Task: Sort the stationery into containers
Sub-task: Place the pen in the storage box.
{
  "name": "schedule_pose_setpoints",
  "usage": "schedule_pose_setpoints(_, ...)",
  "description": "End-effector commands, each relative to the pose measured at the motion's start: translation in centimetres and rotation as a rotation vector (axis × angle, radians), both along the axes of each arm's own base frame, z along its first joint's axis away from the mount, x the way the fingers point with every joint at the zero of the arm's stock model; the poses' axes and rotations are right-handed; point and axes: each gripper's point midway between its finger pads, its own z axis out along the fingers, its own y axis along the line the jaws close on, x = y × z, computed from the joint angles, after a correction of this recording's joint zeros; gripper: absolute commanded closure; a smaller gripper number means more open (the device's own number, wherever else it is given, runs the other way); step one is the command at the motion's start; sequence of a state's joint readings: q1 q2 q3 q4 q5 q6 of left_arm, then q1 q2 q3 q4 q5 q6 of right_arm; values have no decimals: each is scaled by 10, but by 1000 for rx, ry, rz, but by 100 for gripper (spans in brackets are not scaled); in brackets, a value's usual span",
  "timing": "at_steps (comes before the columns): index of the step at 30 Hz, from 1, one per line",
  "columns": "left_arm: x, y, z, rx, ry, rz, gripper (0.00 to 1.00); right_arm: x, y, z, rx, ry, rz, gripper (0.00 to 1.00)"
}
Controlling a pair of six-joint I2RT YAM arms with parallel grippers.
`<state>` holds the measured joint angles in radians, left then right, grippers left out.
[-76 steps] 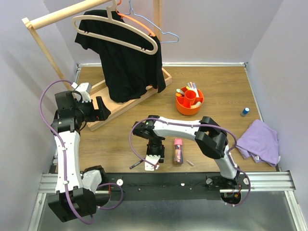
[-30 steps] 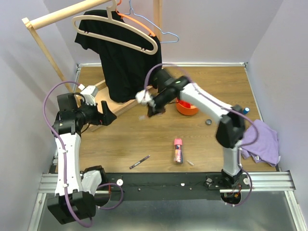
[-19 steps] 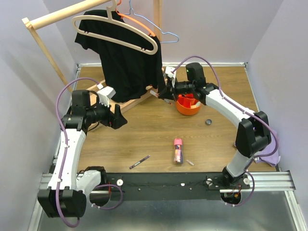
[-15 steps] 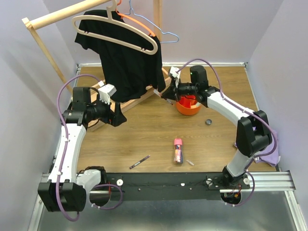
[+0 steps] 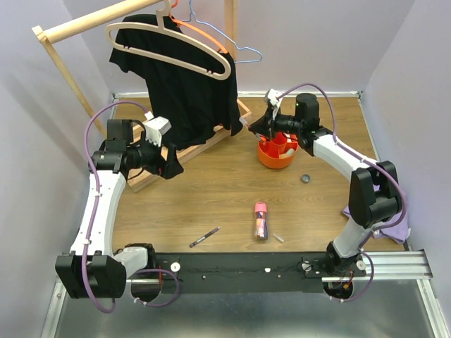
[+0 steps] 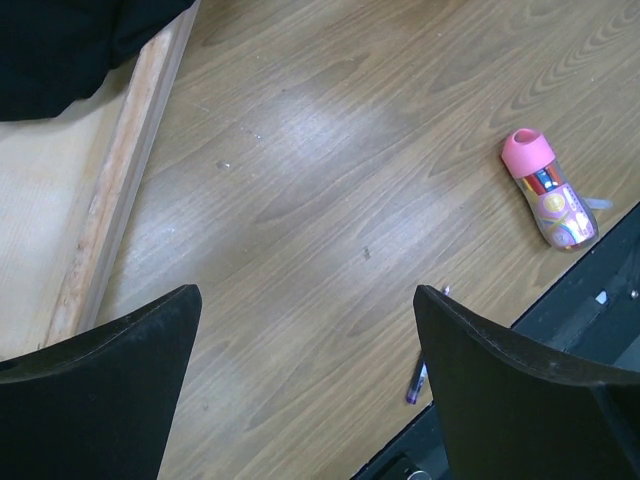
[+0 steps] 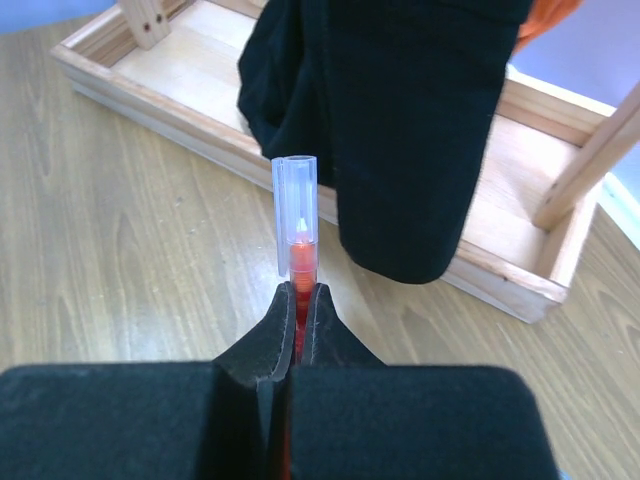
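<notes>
My right gripper (image 5: 256, 127) hovers at the back of the table, just left of the round orange organiser (image 5: 272, 161), which holds several pens. It is shut on an orange-red pen with a clear cap (image 7: 297, 225) that sticks out past the fingertips (image 7: 281, 305). My left gripper (image 5: 170, 166) hangs open and empty above the table's left side, its fingers (image 6: 110, 385) spread wide. A stubby pink tube (image 5: 261, 220) (image 6: 548, 195) lies near the front edge, with a dark slim pen (image 5: 204, 236) (image 6: 416, 381) to its left.
A wooden rack base (image 5: 184, 154) (image 7: 190, 75) runs diagonally at the back left. A black shirt (image 5: 184, 84) (image 7: 400, 120) hangs over it from hangers. A small dark cap (image 5: 305, 178) lies right of centre, and a purple cloth (image 5: 400, 227) sits at the right edge.
The right arm carried the orange-red pen back and right, from beside the pink tube to the organiser's left rim. The left arm shifted slightly and stayed open.
</notes>
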<state>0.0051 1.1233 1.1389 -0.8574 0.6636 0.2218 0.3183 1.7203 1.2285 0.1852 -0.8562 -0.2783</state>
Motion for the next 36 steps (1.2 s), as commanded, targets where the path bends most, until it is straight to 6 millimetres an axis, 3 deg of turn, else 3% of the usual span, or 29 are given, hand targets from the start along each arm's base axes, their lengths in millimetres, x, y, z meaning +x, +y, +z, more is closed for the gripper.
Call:
schedule_pose_setpoints(1, 8, 3, 9, 23, -28, 3, 4, 10, -9, -8, -13, -25, -41, 99)
schedule_pose_setpoints(7, 12, 3, 13, 25, -36, 6, 4, 9, -16, -26, -40, 2, -60, 99)
schedule_pose_setpoints(22, 14, 3, 12, 22, -38, 6, 4, 8, -28, -50, -74, 20, -115, 97)
schedule_pose_setpoints(24, 15, 4, 15, 26, -46, 8, 4, 7, -29, -52, -77, 29, -118, 92)
schedule_pose_setpoints(26, 13, 4, 14, 33, -47, 5, 4, 4, -30, -51, -80, 29, -116, 77)
schedule_pose_setpoints(30, 10, 4, 12, 30, -41, 8, 4, -1, -32, -41, -80, 24, -123, 60)
schedule_pose_setpoints(33, 6, 5, 9, 37, -39, 3, 4, -6, -35, -25, -75, 14, -133, 53)
schedule_pose_setpoints(36, -8, -3, 1, 95, -30, -71, 4, -14, -38, -11, -78, 13, -137, 52)
